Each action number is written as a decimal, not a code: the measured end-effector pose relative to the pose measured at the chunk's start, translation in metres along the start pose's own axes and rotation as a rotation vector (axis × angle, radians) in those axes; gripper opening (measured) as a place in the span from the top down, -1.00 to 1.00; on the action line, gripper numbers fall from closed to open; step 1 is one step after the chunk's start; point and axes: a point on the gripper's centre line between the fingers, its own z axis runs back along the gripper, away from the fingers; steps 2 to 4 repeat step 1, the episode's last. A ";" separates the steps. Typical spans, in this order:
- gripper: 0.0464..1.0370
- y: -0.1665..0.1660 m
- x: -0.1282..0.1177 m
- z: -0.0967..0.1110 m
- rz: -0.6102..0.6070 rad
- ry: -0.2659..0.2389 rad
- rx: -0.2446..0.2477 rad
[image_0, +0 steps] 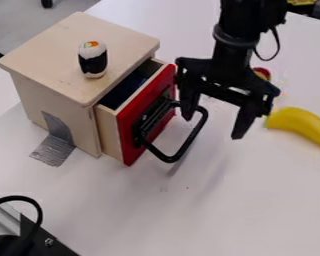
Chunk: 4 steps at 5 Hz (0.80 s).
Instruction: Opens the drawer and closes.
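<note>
From where I stand, the drawer (146, 111) is partway out of the wooden box (56, 87), its red front well clear of the box's front edge, with a dark gap showing behind it. The black gripper (213, 126) hangs over the table (256, 200) right at the handle (191, 142), its jaws spread wide with nothing pinched between them. One finger points down within the outline of the handle's loop, the other beyond its outer bar; whether either touches the metal, I can't tell. That straddle makes sense to me: a finger hooked inside could draw the drawer out without any need to squeeze, and the same spot is handy for pushing it shut. I'd guess the opening half is the job in hand, with the closing still to do. The grey tape (59, 140) runs from the box's side down onto the table, presumably so that a tug won't drag the whole box along. A toy sushi roll (93, 60) stands upright on the box's top, nearer the edge above the drawer than the opposite one, so a hard jerk might topple it. The banana (300, 125) lies on the table past the gripper, out of the drawer's path.
</note>
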 end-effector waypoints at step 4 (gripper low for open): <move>-0.92 0.000 -0.003 0.003 0.009 0.009 -0.004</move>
